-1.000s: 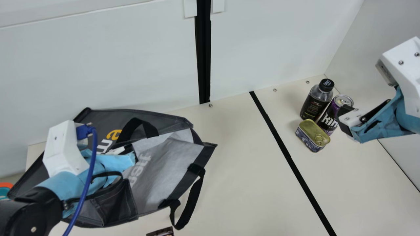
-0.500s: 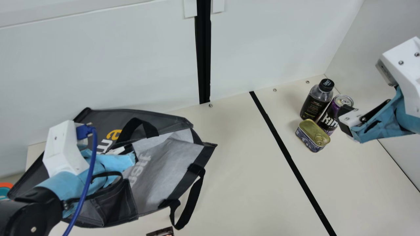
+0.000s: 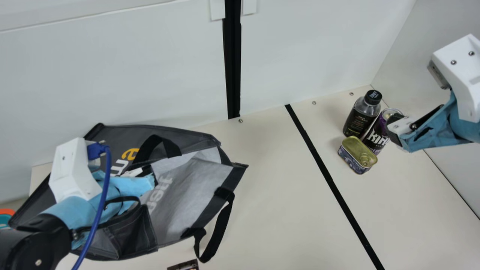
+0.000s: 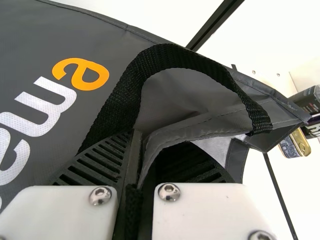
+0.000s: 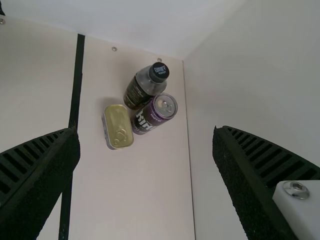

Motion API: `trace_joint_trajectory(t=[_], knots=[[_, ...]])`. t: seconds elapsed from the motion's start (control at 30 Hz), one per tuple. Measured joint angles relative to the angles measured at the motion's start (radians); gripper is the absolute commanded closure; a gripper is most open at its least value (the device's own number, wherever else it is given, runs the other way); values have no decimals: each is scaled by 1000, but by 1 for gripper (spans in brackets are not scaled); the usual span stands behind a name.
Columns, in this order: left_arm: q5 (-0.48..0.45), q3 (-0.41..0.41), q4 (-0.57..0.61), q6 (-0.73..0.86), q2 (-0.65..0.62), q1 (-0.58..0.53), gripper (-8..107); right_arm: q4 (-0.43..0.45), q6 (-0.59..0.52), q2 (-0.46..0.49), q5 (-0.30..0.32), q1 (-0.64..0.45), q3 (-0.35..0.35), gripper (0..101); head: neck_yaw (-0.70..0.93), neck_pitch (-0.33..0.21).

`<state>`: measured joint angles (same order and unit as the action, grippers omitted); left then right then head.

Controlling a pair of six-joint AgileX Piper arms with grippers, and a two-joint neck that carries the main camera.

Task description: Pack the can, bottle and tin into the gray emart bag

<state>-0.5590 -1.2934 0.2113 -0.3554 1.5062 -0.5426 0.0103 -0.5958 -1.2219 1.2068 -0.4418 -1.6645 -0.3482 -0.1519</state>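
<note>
The left gripper (image 4: 142,155) is pinching the raised hem of the gray emart bag (image 3: 191,187) beside a black handle strap (image 4: 172,60), and the mouth is gaping enough to be showing pale lining. The right gripper (image 5: 145,135) is holding nothing; its ribbed fingers are standing wide apart, pointing toward the group on the cream table (image 3: 281,187). There the ring-pull tin (image 5: 118,127) is lying flat, lid up, just beside the purple-and-black can (image 5: 154,114), while the black-capped bottle (image 5: 145,87) is standing close behind. All three are waiting outside the bag, so packing is probably just beginning.

For the pick, the right arm should be lining its fingers up on either side of one item and descending squarely, easing a fingertip into the tight gaps without toppling the bottle or nudging the tin. The can's smooth wall will likely be wanting a firm, centred squeeze. Meanwhile the left arm should be keeping the hem taut, as slack cloth could be closing the mouth.

In the main view, the right fingertips are overlapping the can, and whether they are touching it is hard to judge. The bag's floor is hiding behind its folds, and the frame is cropping a small dark packet (image 3: 183,265) at the bottom edge.
</note>
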Motion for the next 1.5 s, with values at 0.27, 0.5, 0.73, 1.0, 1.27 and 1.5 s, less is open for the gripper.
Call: trace_joint_trajectory(t=[0.27,0.5,0.73,1.0,1.27,1.5], knots=[[0,0,0,0,0,0,89,24,-4,-50,2,-23,-21,11,0,0],[0,0,0,0,0,0,89,33,-5,-97,4,-41,-42,11,0,0],[0,0,0,0,0,0,89,33,27,-151,13,-61,-60,11,0,0],[0,0,0,0,0,0,89,29,74,-211,11,-76,-74,11,0,0],[0,0,0,0,0,0,89,2,109,-270,12,-94,-92,11,0,0],[0,0,0,0,0,0,89,-10,125,-322,13,-103,-118,11,0,0]])
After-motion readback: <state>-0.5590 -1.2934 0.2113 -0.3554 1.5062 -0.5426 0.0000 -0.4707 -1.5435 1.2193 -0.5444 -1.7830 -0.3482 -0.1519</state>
